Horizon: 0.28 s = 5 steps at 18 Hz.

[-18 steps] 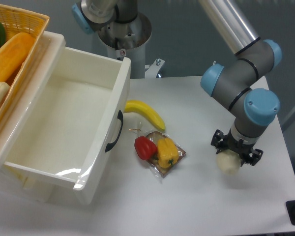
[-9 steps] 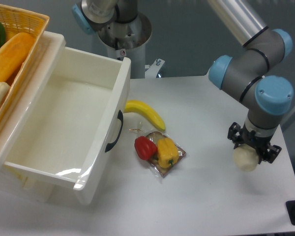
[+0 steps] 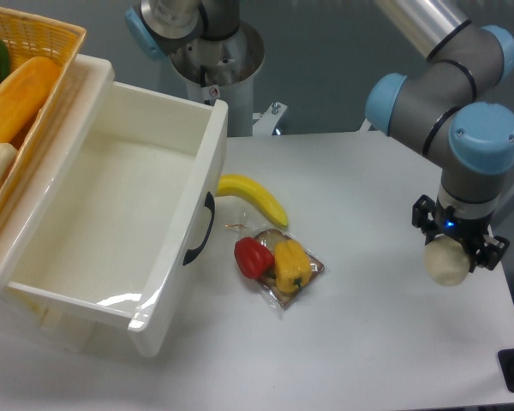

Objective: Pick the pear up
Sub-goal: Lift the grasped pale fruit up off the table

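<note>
The pear (image 3: 445, 264), pale cream and roundish, hangs at the right side of the white table (image 3: 368, 342) near its right edge. My gripper (image 3: 452, 248) points down from above and is shut on the pear, its black fingers on either side of the fruit's top. The stem is hidden by the gripper. The pear clears the tabletop.
A yellow banana (image 3: 255, 198) lies mid-table. A plastic pack with a red pepper (image 3: 253, 257) and a yellow pepper (image 3: 290, 265) sits just below it. A large white bin (image 3: 210, 184) fills the left, with a wicker basket (image 3: 56, 38) of vegetables behind it.
The gripper has carried the pear to the right, toward the table's right edge, and slightly upward in the image. Nothing else moved.
</note>
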Motion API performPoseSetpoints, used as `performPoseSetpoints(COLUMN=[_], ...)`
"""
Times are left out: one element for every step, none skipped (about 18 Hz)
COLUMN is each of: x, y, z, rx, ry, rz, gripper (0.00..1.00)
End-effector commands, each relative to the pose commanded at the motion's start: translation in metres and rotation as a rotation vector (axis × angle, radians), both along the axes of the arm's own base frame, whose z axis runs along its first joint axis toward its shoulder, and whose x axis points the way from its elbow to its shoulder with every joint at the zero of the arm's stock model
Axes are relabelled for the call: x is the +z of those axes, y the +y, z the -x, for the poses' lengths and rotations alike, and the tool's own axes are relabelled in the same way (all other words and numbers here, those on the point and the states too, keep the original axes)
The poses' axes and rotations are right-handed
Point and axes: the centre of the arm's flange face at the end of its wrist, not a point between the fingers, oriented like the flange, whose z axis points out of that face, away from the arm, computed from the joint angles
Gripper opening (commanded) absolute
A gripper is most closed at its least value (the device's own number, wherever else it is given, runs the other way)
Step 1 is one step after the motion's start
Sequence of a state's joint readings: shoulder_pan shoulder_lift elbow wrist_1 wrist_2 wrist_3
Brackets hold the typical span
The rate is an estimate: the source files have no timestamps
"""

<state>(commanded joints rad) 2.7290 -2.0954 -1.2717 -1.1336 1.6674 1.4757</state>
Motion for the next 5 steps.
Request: performPoseSetpoints(x=[0.0000,-0.0015,-0.0015,-0.0030,-0.0046], y=[0.0000,-0.0003,0.0006,0.0004,0.0011], z=[0.0000,-0.0004,-0.0010,-0.0015,-0.0026], rx=[0.000,0.000,-0.001,0.000,-0.001], ry=[0.000,-0.002,-0.002,-0.005,-0.008], rz=[0.000,0.003,0.003,0.003,0.005], gripper=[0.00,0.00,0.00,0.00,0.00])
